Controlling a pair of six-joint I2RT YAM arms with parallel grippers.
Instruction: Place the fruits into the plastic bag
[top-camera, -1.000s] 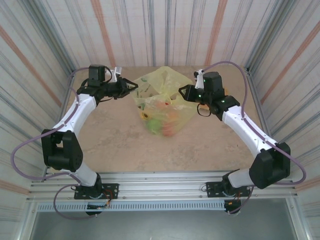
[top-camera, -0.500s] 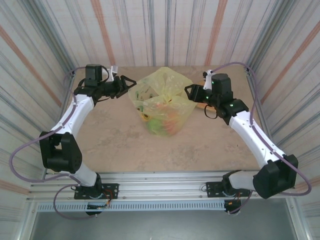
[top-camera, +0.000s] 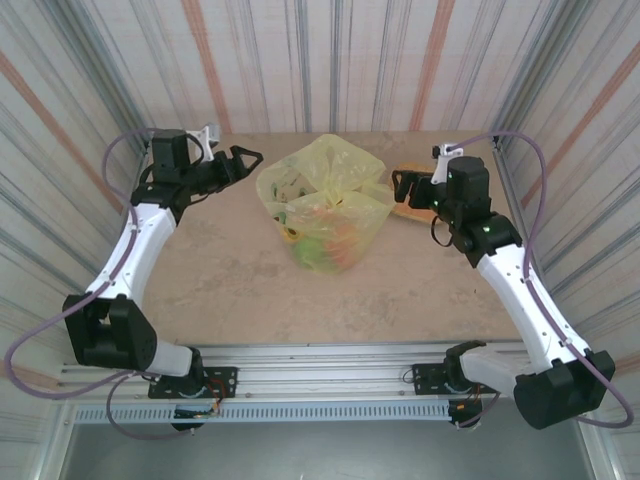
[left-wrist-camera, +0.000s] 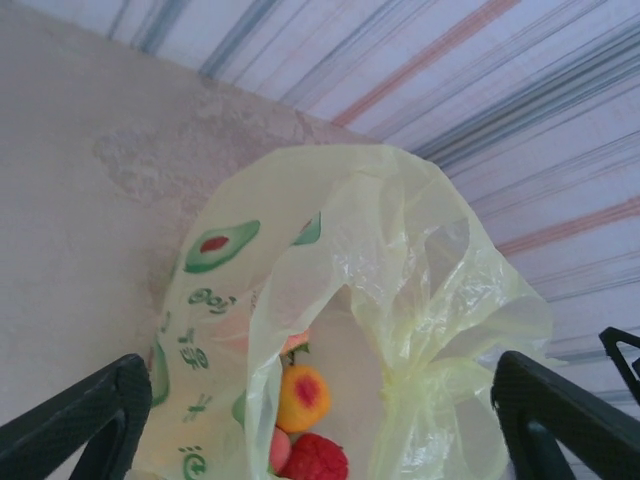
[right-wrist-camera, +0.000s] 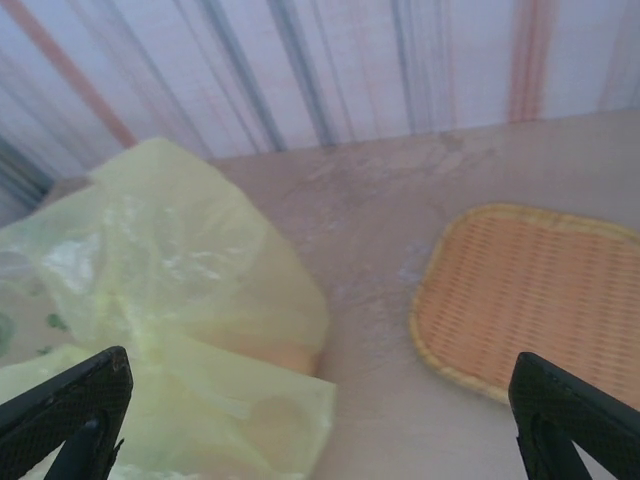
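At mid-table we see the plastic bag (top-camera: 325, 200), its top crumpled, with the fruits (top-camera: 325, 242) showing through its lower half. Our left gripper (top-camera: 247, 157) hangs just left of the bag, fingers spread wide and holding nothing. Our right gripper (top-camera: 398, 187) sits just right of it, likewise released, near the woven tray (right-wrist-camera: 540, 300). Through the left wrist camera we make out an orange fruit (left-wrist-camera: 303, 397) and a red fruit (left-wrist-camera: 316, 460) inside the bag.

Beige table (top-camera: 230, 275) w/ plastic bag (top-camera: 325, 190) at center, woven tray (right-wrist-camera: 540, 310) just R of it.
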